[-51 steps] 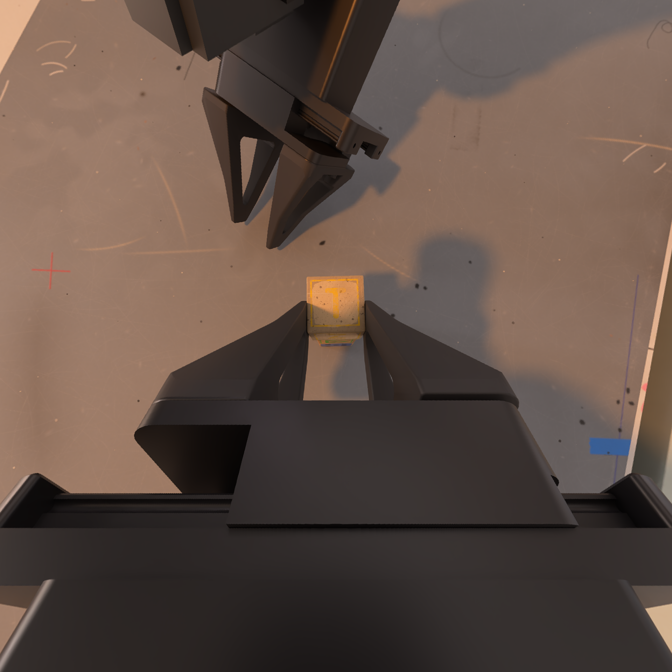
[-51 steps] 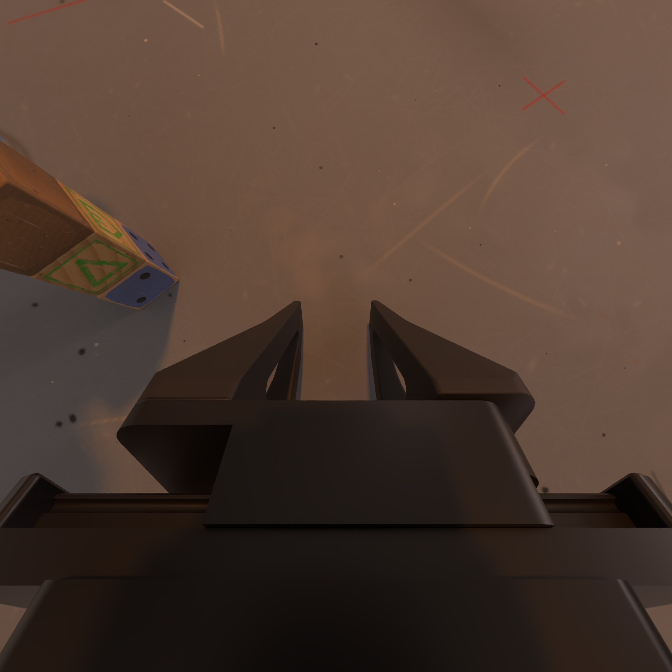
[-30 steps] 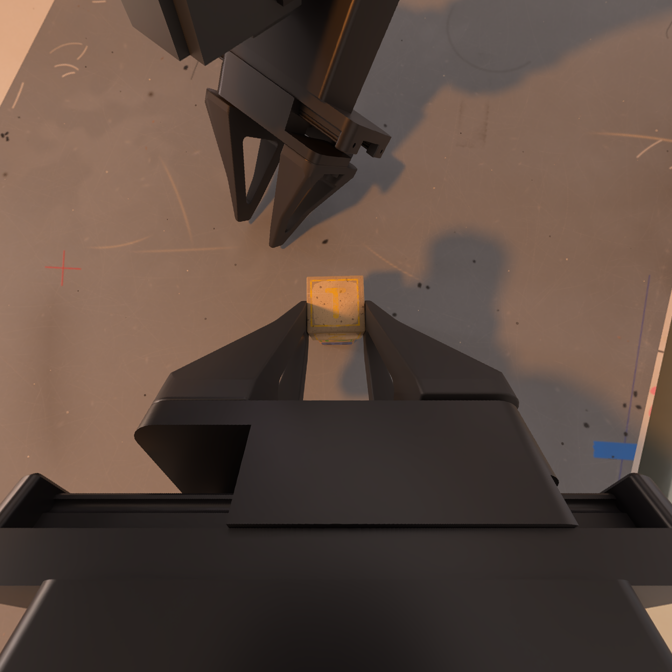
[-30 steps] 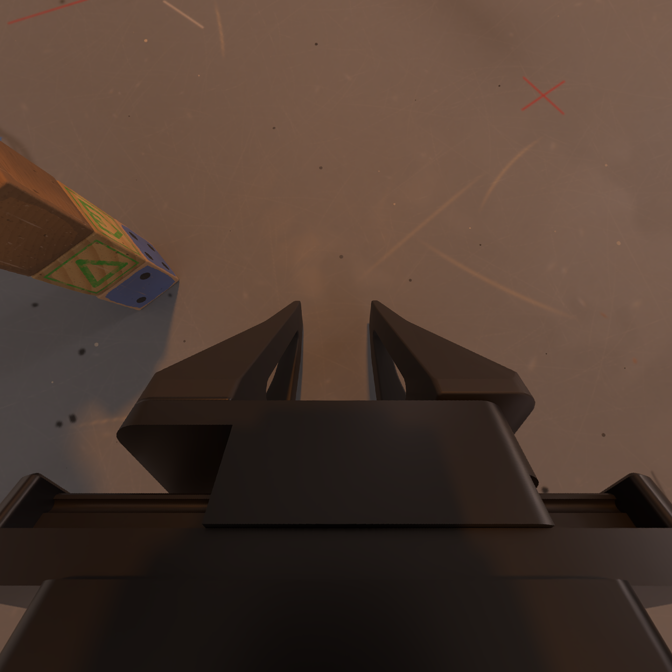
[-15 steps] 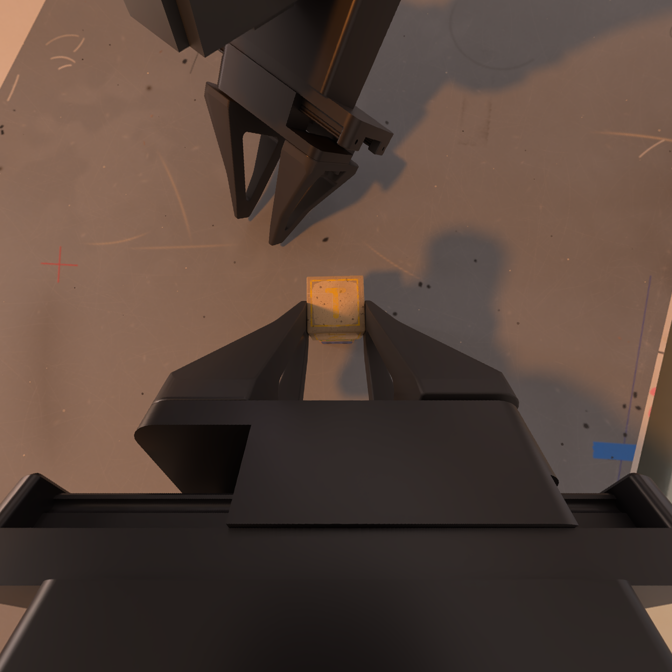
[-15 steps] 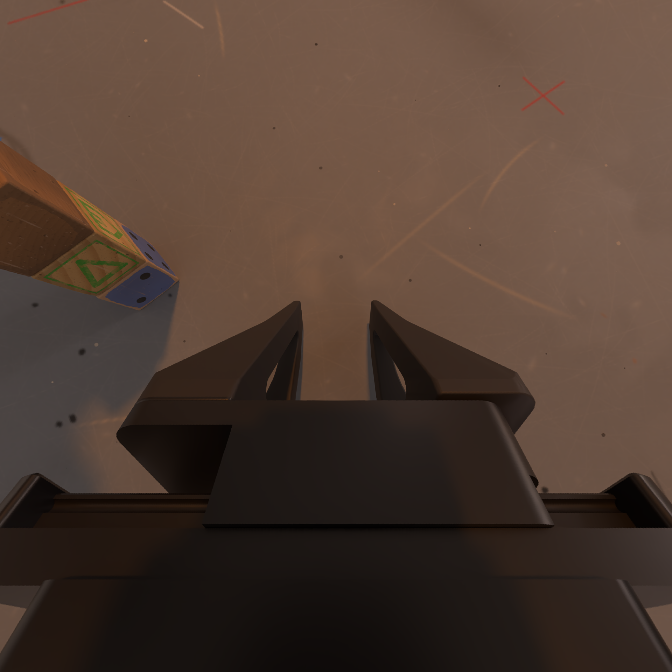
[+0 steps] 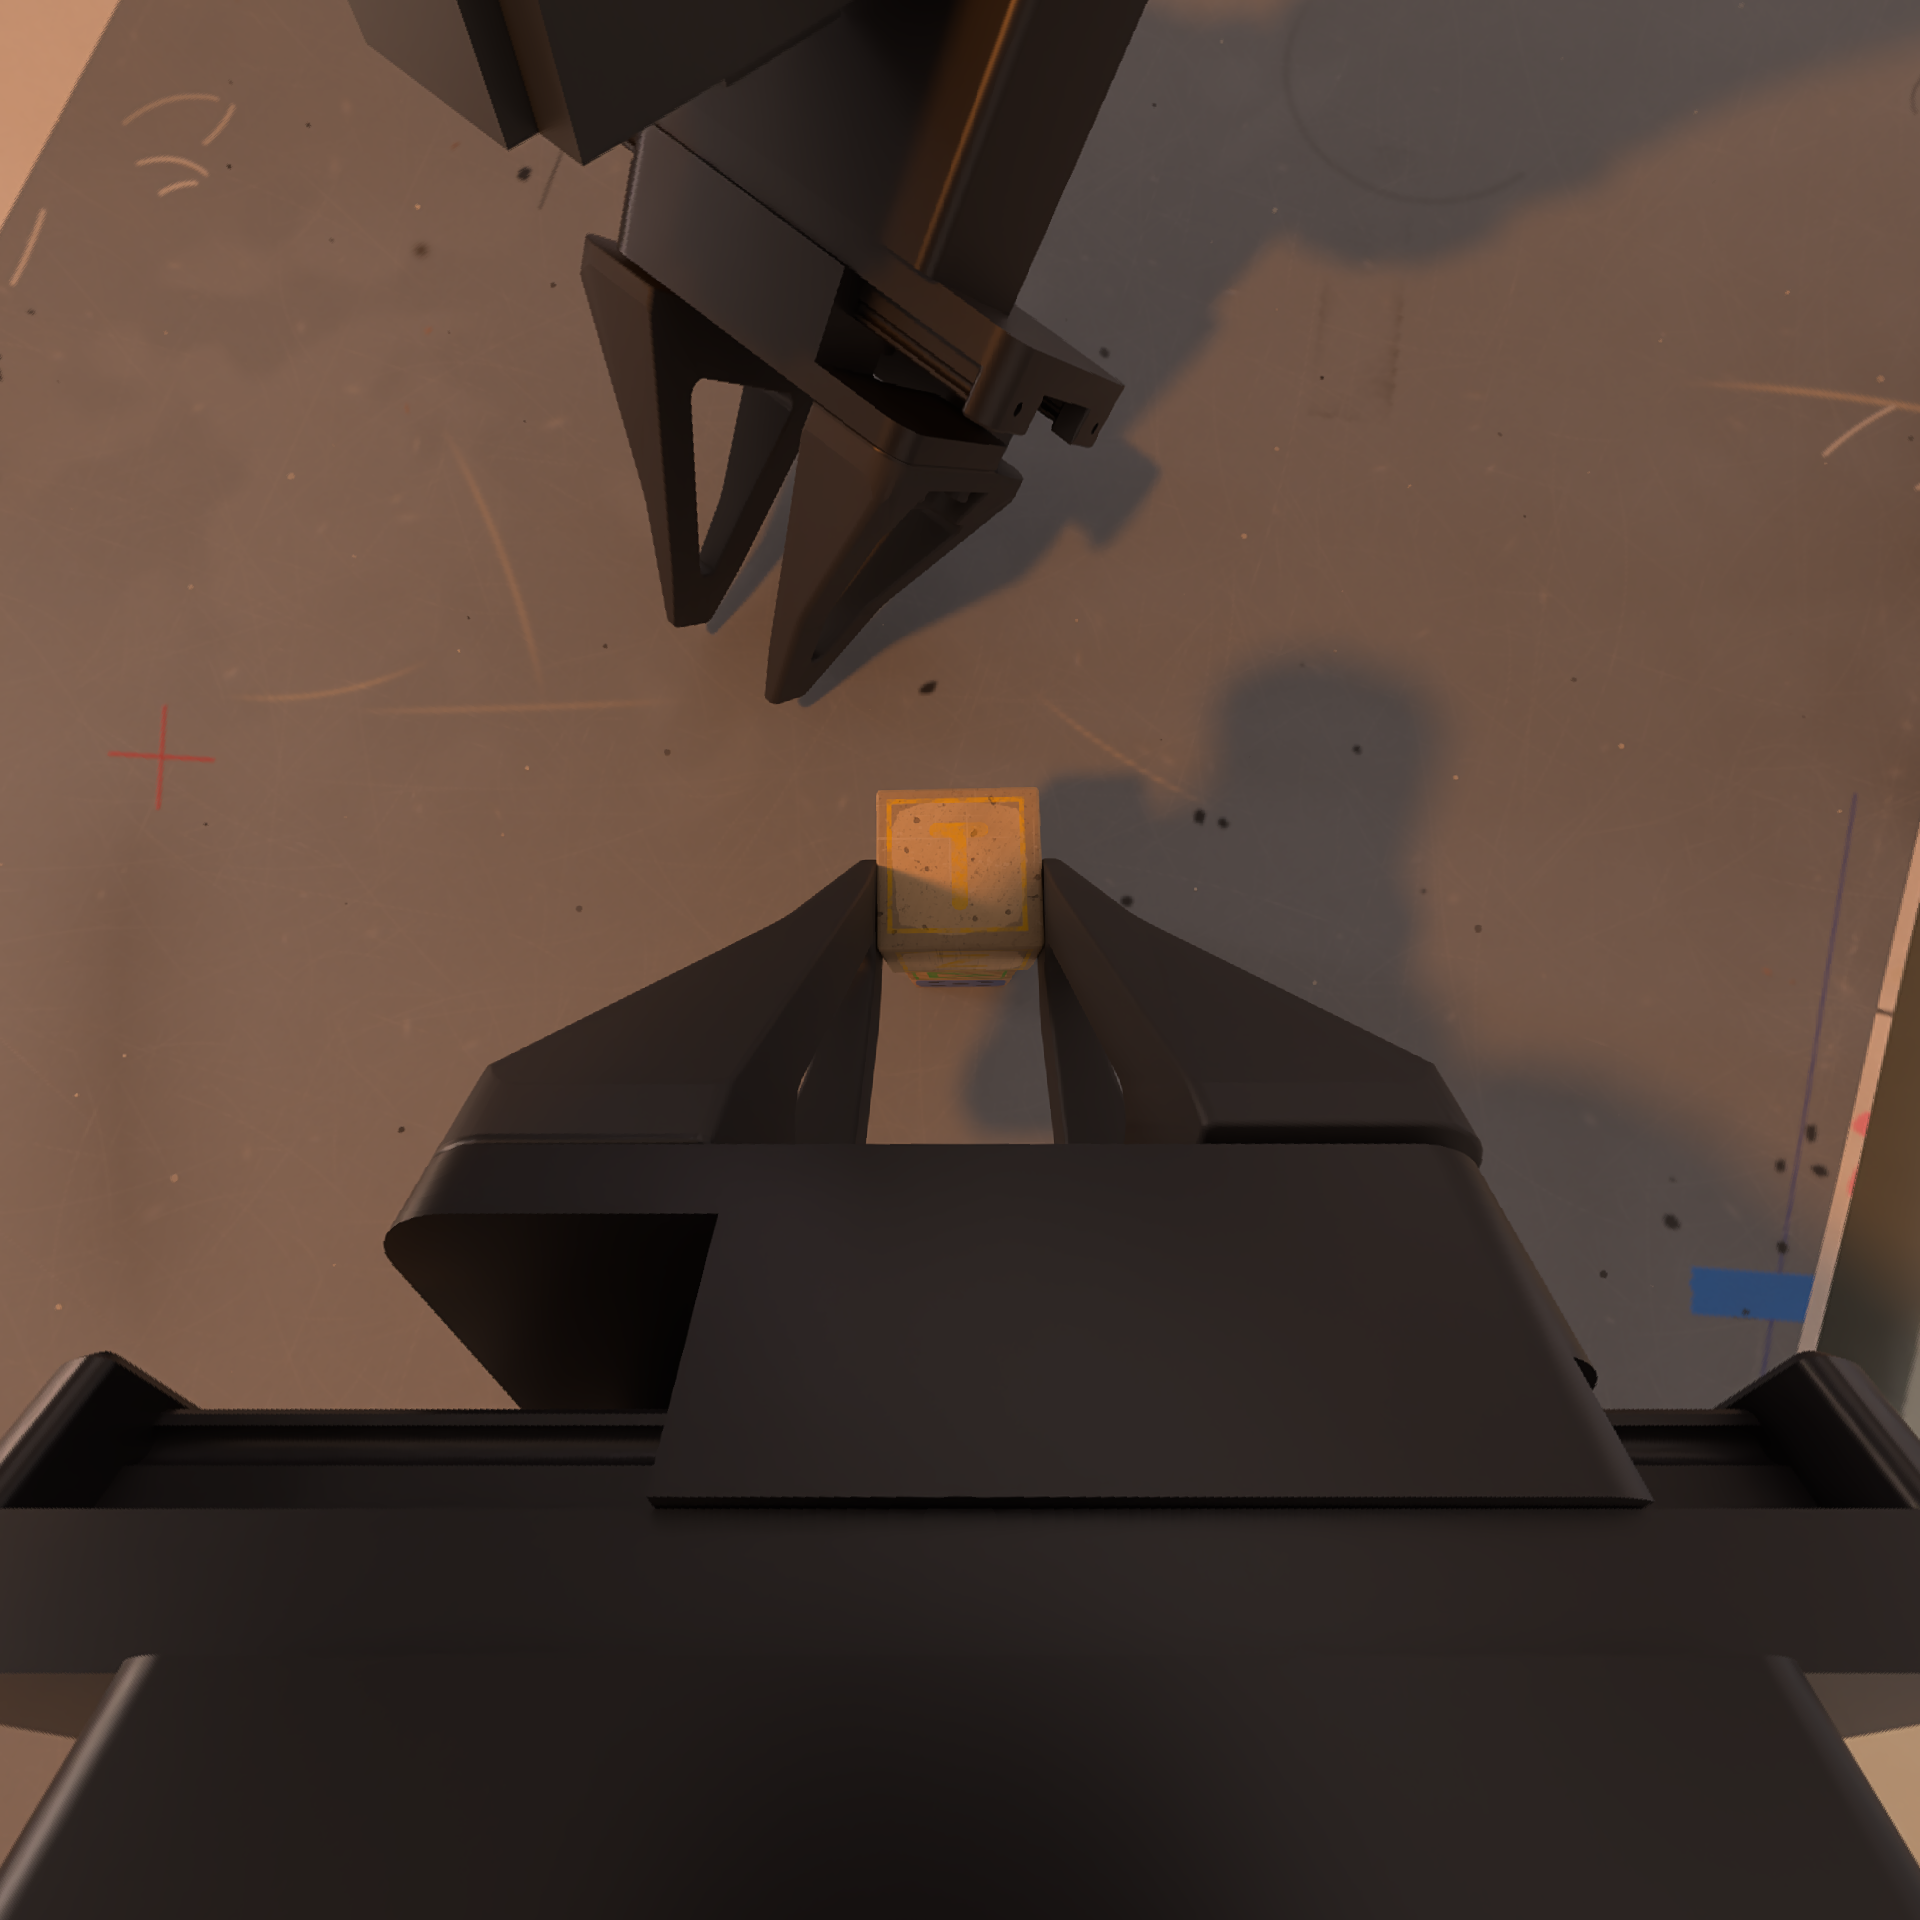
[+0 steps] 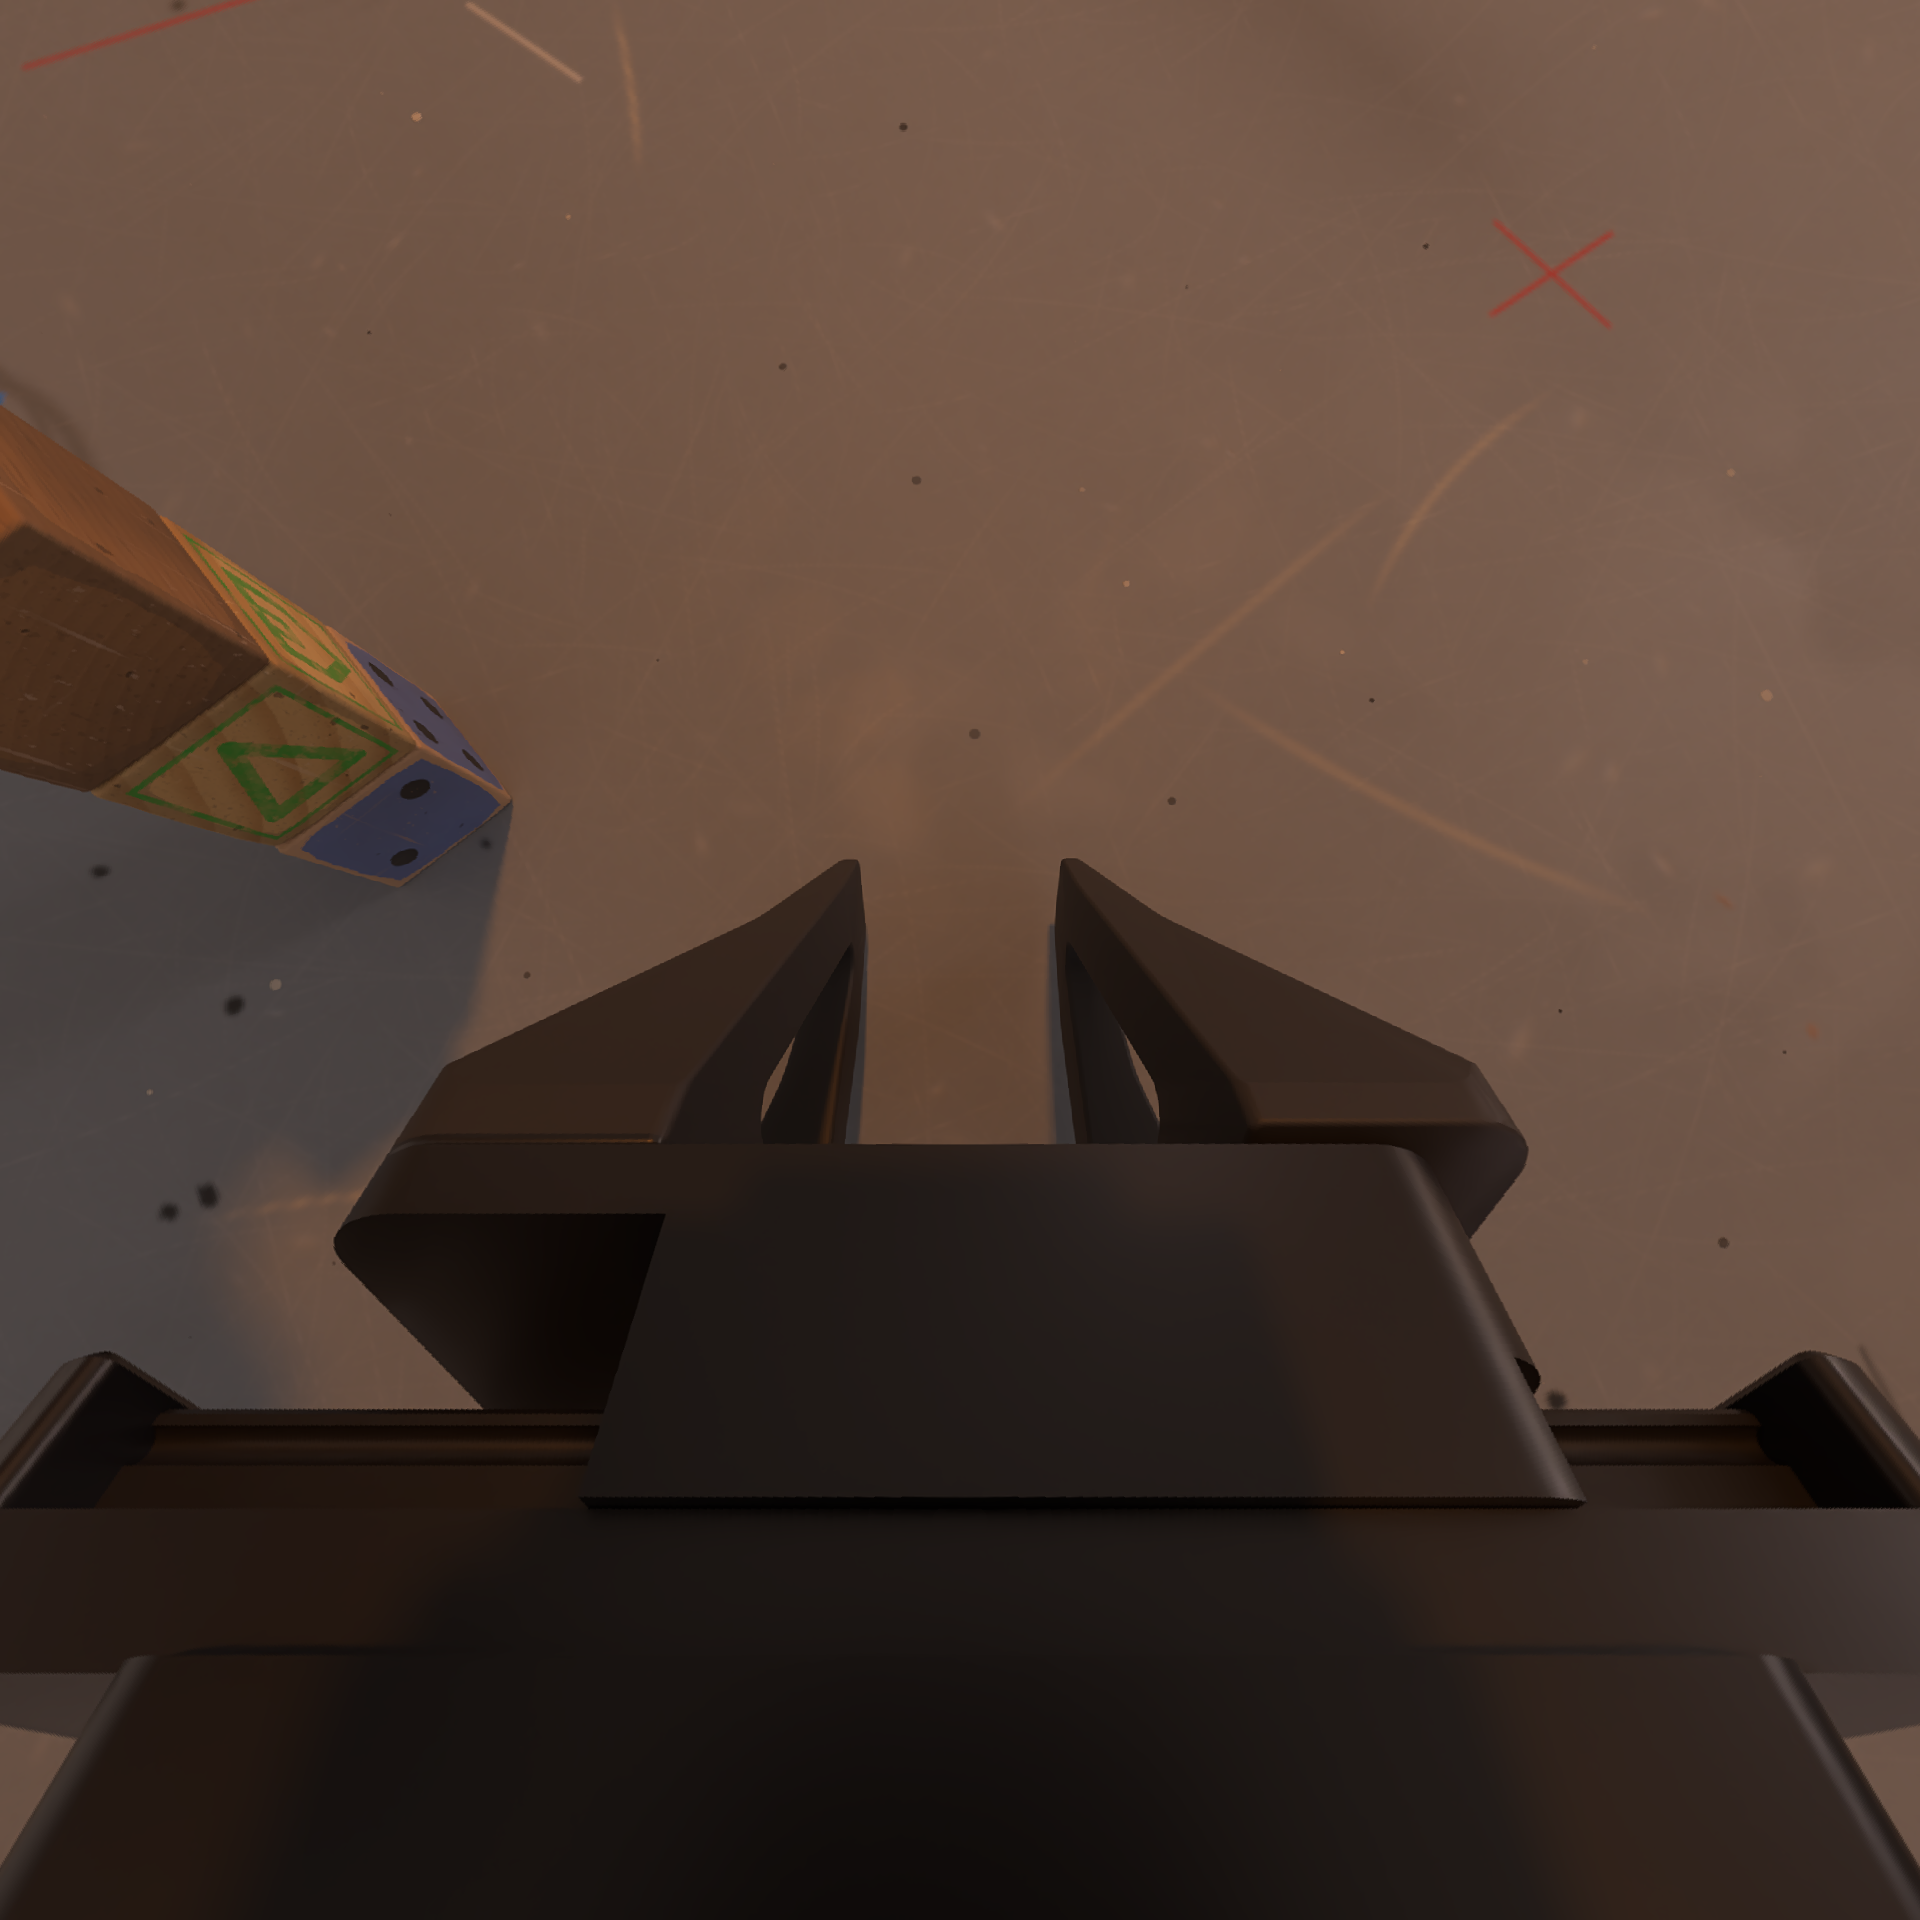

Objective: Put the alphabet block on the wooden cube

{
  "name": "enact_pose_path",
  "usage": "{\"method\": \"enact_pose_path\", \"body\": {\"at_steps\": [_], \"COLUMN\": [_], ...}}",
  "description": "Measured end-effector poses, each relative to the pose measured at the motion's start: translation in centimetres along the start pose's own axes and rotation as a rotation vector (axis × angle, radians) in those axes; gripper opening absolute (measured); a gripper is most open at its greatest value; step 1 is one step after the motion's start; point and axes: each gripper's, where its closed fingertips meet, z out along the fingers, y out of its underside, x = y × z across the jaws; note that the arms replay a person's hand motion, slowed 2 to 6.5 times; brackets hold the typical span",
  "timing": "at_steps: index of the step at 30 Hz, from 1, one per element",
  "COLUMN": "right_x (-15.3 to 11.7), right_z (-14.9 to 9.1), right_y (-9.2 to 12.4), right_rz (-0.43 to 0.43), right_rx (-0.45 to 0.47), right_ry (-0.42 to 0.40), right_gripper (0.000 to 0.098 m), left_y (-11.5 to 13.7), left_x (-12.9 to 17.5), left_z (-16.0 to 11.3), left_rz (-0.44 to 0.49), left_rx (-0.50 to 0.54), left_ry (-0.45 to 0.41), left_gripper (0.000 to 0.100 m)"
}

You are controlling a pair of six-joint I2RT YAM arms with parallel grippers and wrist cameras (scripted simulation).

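Observation:
In the left wrist view my left gripper (image 7: 958, 883) is shut on the alphabet block (image 7: 956, 873), a pale cube whose top face bears an orange letter. A thin sliver of green and blue (image 7: 961, 977) shows just under it. The brown wooden cube (image 8: 94, 665) shows at the left edge of the right wrist view, as the top of a leaning-looking stack. I cannot tell whether the held block touches it. My right gripper (image 8: 961, 883) is open and empty over bare table; it also shows in the left wrist view (image 7: 738, 655), beyond the block.
Under the wooden cube sit a block with green marks (image 8: 260, 769) and a blue die (image 8: 405, 810) on the scratched brown table (image 8: 1143, 416). A red cross (image 7: 161, 756) is marked on the left. The table's right edge (image 7: 1860, 1091) and blue tape (image 7: 1751, 1294) lie to the right.
In the left wrist view the table has drifted slightly while the block stays fixed between the fingers. The right wrist view is unchanged.

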Motion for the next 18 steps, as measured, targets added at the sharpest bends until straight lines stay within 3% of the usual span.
{"method": "enact_pose_path", "body": {"at_steps": [18], "right_x": [0.00], "right_z": [0.00], "right_y": [0.00], "right_rz": [0.000], "right_rx": [0.000], "right_ry": [0.000], "right_gripper": [0.0315], "left_y": [-0.03], "left_x": [0.00], "left_z": [0.04], "left_rz": [-0.002], "left_rx": [0.004], "left_ry": [0.005], "left_gripper": [0.025]}}
